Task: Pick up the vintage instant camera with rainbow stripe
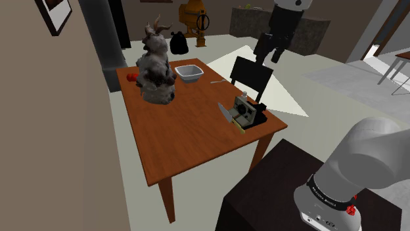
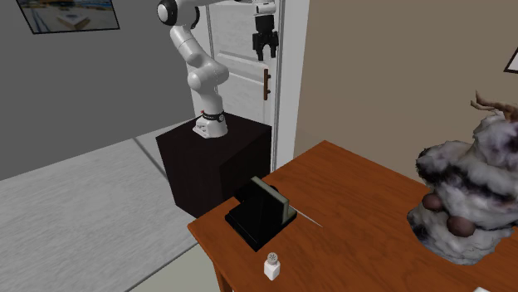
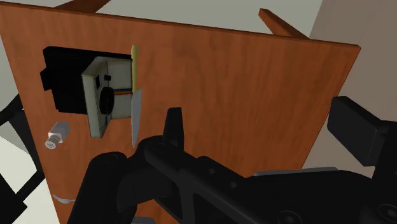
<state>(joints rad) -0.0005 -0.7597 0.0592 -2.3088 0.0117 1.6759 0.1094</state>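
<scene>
My gripper (image 2: pixel 265 50) hangs open, 2 fingers (image 3: pixel 175 127) apart, well above the camera (image 1: pixel 244 111); descending, I could snag the knife (image 3: pixel 135 108) (lying just beside the camera) instead.

White arm (image 2: pixel 203 79) reaches high, its black claw (image 2: pixel 266 55) hanging downward, fingers apart

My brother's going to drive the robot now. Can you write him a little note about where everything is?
Gripper: fingers open, holding nothing, high up and well clear of the table.
Instant camera: on the table near the corner closest to the stand, with a knife lying right beside it.
Done: nothing grasped yet.
Left: come down, close on the camera, and lift it.
</scene>
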